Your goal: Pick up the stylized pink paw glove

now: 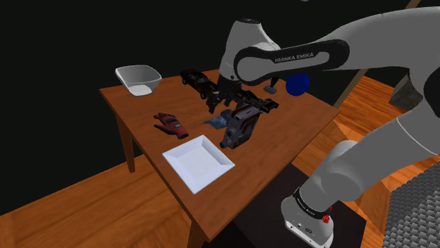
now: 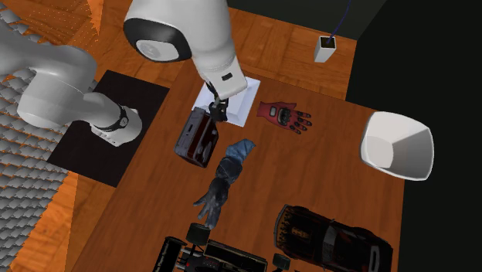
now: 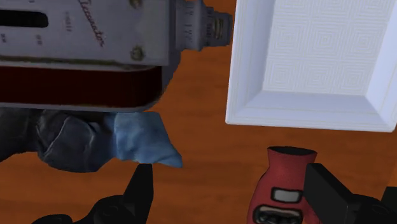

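The paw glove [image 1: 171, 124] is red with dark claws and lies flat on the wooden table [image 1: 141, 113], between the white bowl and the white square plate. It also shows in the second exterior view as the red glove [image 2: 284, 116]. My black gripper [image 2: 218, 110] hangs open above the table near the plate's edge, apart from the glove. In the wrist view the gripper [image 3: 232, 197] has its fingers wide apart, and the glove's red cuff [image 3: 283, 181] sits below them, close to one finger, untouched. In the shoulder view the gripper [image 1: 213, 104] hangs over the blue glove.
A white square plate [image 1: 198, 161] lies near the table's front edge. A dark red and grey radio-like box [image 1: 236, 127] and a blue-grey glove [image 2: 224, 178] lie beside it. A white bowl [image 1: 139, 77], a black toy car [image 2: 332, 236] and a blue mug [image 1: 297, 83] stand farther off.
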Controlling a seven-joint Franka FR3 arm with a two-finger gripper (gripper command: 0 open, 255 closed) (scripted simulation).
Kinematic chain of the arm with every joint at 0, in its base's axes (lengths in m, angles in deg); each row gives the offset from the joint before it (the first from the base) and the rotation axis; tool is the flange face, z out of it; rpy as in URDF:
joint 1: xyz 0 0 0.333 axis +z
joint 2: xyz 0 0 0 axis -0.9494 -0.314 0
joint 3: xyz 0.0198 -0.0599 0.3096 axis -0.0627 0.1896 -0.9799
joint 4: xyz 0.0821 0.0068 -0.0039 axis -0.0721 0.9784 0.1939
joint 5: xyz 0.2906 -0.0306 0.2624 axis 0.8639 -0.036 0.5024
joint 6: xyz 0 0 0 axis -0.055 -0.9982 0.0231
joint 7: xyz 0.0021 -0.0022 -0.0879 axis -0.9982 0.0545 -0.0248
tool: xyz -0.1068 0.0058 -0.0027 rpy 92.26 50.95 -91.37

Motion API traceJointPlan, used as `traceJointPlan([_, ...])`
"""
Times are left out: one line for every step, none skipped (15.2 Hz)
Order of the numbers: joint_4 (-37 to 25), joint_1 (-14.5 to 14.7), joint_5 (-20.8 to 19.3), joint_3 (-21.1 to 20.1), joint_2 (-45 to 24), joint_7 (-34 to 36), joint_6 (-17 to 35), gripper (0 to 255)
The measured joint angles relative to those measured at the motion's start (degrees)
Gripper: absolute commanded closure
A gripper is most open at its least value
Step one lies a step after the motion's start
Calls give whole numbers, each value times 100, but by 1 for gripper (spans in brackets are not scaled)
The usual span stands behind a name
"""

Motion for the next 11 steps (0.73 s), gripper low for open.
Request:
traceJointPlan([-73,3,-25,-36,-198,61,104,0])
traceJointPlan([-163,25,-60,-105,-439,178,233,0])
traceJointPlan([-286,29,-102,-142,-674,251,322,0])
traceJointPlan([-404,47,-142,-188,-882,347,390,0])
traceJointPlan([-546,70,-190,-234,-1111,452,457,0])
traceJointPlan([-633,100,-246,-282,-1344,570,574,0])
traceJointPlan([-713,120,-288,-308,-1517,645,643,0])
traceJointPlan([-888,150,-347,-337,-1735,743,661,0])
traceJointPlan([-983,177,-392,-358,-1907,823,714,0])
traceJointPlan([-1101,218,-454,-383,-2119,927,784,0])
traceJointPlan([-1294,242,-522,-384,-2372,991,819,0])
